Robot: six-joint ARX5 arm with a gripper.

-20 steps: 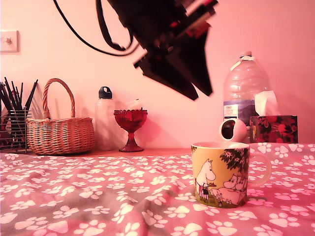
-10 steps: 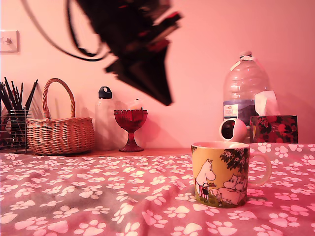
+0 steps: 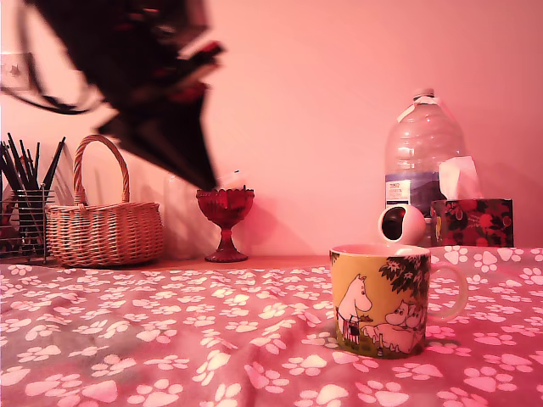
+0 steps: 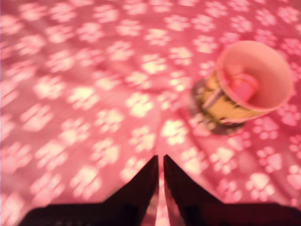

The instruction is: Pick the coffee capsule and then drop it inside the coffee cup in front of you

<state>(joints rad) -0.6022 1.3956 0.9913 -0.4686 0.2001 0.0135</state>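
The capsule (image 4: 243,87) lies inside the cup (image 4: 244,94): the wrist view, though blurred, shows a small pinkish round-ended shape resting on the cup's pale bottom, so by that picture the drop looks done. In the exterior view the cup (image 3: 392,298) stands upright on the paw-print cloth (image 3: 170,339) toward that view's right, and the capsule cannot be seen over its rim. The gripper (image 4: 160,162) has its 2 dark fingers drawn nearly together with only a thin slit between them and nothing held; in the exterior view it is a dark smear high at the left (image 3: 199,174), well apart from the cup, above the basket (image 3: 103,222) and beside the red goblet (image 3: 225,219). As for handling, the capsule is probably very light, with a thin stiff shell that could dent under hard squeezing, and smooth tapered sides that might slip; the best hold is likely across the body just under the wider rim, which would catch on the fingers. Deep in the cup it would be awkward to reach. The cup looks ceramic, heavy enough to stay put but breakable if knocked.
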